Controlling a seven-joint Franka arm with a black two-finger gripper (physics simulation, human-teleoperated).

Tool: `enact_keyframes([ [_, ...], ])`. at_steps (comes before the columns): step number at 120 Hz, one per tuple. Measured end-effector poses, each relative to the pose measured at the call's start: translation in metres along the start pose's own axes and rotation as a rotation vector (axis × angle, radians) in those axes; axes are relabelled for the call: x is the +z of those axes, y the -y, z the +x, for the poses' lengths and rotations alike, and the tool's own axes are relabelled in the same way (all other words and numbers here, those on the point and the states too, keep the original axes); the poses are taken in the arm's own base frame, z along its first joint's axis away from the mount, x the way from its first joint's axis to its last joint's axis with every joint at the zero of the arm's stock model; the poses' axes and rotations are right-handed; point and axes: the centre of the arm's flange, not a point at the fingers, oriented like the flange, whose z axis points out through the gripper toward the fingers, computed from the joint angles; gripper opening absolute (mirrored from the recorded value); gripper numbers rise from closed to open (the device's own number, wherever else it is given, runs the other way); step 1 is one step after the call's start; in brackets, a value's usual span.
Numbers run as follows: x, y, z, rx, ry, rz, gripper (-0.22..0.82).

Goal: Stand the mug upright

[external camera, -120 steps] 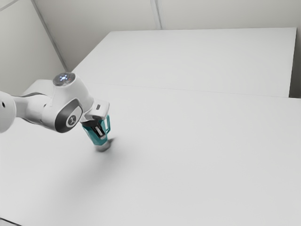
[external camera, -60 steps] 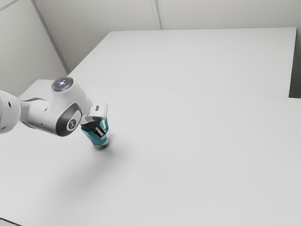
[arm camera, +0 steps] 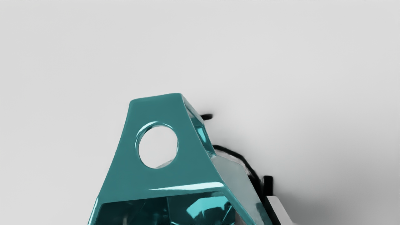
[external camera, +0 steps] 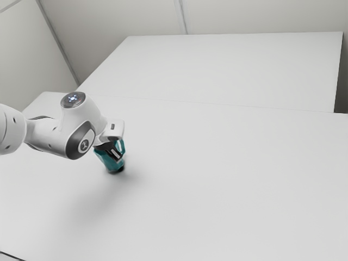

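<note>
At the exterior view's left, the white arm (external camera: 49,133) reaches in over the pale desk (external camera: 228,179), while a thin dark line (external camera: 11,255) shows at that view's lower left corner. Next comes the black pincer (external camera: 116,154), pointing down at the teal mug (external camera: 107,158); I cannot tell how wide it stands or whether it holds the mug. The mug leans, its dark foot toward the exterior view's right, its upper part toward the arm. It is nearer the desk's far corner on the exterior view's left than the far edge's other end. I cannot tell whether the foot touches the desk. In the wrist view, a flat teal part of the mug has a round hole, with pale surface showing through.
</note>
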Motion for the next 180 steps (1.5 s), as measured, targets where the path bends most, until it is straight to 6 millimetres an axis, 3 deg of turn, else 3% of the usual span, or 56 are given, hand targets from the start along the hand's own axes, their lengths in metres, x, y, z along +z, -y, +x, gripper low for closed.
enact_keyframes([
  [44, -0.004, -0.006, 0.004, 0.017, -0.002, -0.005, 0.15],
  [92, -0.020, 0.000, 0.006, 0.015, -0.012, 0.004, 0.26],
  [133, -0.050, 0.013, 0.007, -0.002, -0.047, 0.027, 0.30],
  [180, -0.116, 0.025, 0.044, 0.002, -0.110, 0.063, 0.33],
])
